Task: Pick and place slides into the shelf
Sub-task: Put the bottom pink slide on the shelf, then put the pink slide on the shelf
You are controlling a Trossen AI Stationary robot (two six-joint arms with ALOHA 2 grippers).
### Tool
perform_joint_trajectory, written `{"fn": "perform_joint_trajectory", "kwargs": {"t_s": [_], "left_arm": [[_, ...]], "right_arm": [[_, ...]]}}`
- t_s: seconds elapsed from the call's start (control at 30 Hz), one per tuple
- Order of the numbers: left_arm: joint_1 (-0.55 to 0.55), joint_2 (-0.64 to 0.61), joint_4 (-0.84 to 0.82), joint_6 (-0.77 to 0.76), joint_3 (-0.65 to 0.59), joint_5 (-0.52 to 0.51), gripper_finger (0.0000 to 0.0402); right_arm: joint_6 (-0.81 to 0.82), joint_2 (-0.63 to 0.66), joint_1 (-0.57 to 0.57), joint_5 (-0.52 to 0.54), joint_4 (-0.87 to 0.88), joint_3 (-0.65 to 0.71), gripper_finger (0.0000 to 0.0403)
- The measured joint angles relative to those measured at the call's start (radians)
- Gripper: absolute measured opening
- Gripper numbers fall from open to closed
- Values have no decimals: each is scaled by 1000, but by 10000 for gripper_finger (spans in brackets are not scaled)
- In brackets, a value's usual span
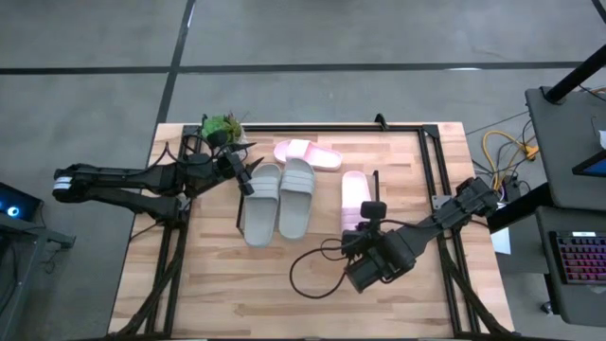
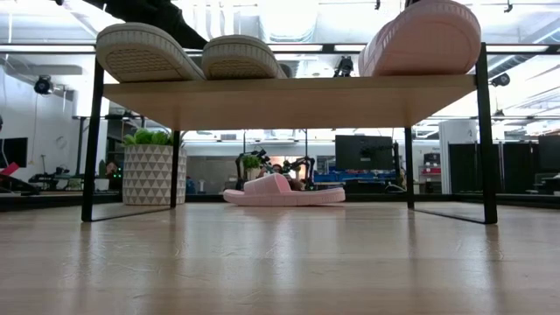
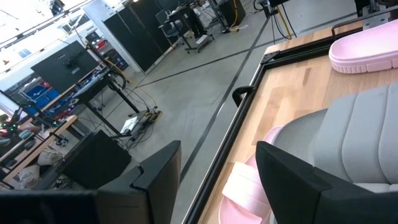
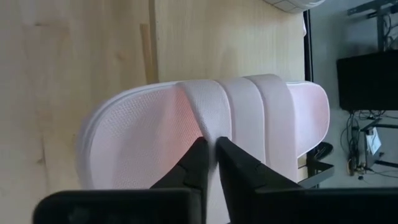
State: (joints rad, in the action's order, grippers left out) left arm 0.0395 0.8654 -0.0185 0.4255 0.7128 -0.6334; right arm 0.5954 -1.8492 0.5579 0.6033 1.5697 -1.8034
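Two grey slides [image 1: 260, 204] [image 1: 296, 197] lie side by side on the shelf [image 2: 289, 101], soles on its wooden board. A pale pink slide [image 1: 354, 189] lies to their right on the same board. The second pink slide [image 1: 308, 153] rests sole-down on the table beyond the shelf [image 2: 284, 191]. My right gripper [image 1: 363, 216] is at the shelved pink slide's near part, shut on it. My left gripper [image 1: 246, 178] is open at the far left corner of the left grey slide [image 3: 360, 137]. My right gripper [image 4: 213, 144] pinches the edge of the pink slide's wide strap [image 4: 202, 112] between its two fingers. It comes low from the table's near right side, fingers across the strap's edge. The slide's sole lies on the shelf board. My left gripper: I cannot tell whether a finger [image 3: 292, 180] touches the grey slide.
A potted plant [image 1: 221, 126] in a patterned white pot [image 2: 150, 171] stands at the table's far left. The black table-edge frame [image 1: 431, 152] runs along the far and right sides. A black cable [image 1: 308, 275] loops above the near table, with bare wood under it.
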Motion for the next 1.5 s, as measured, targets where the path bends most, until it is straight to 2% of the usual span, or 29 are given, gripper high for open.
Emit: {"fn": "perform_joint_trajectory", "kwargs": {"t_s": [0.3,0.47,0.57,0.77,0.83,1.03,1.2,1.37,1.5], "left_arm": [[0,0,0,0,0,0,193],[0,0,0,0,0,0,193],[0,0,1,-2,0,1,193],[0,-1,2,-28,1,16,193],[0,-9,-4,-27,1,35,192],[19,-30,-53,-84,43,207,191],[125,5,-198,-195,173,373,191],[254,127,-336,-296,332,529,191],[374,275,-416,-390,475,674,191]], "right_arm": [[17,0,0,-9,2,-9,115],[8,5,0,12,2,-62,156],[1,17,2,131,0,-114,162],[-132,101,24,474,0,-171,145],[-137,150,26,531,-5,-169,139],[-138,313,24,553,-117,-70,125],[-190,439,24,553,-271,109,122],[-241,553,24,560,-445,293,122],[-305,633,24,572,-612,429,118]]}}
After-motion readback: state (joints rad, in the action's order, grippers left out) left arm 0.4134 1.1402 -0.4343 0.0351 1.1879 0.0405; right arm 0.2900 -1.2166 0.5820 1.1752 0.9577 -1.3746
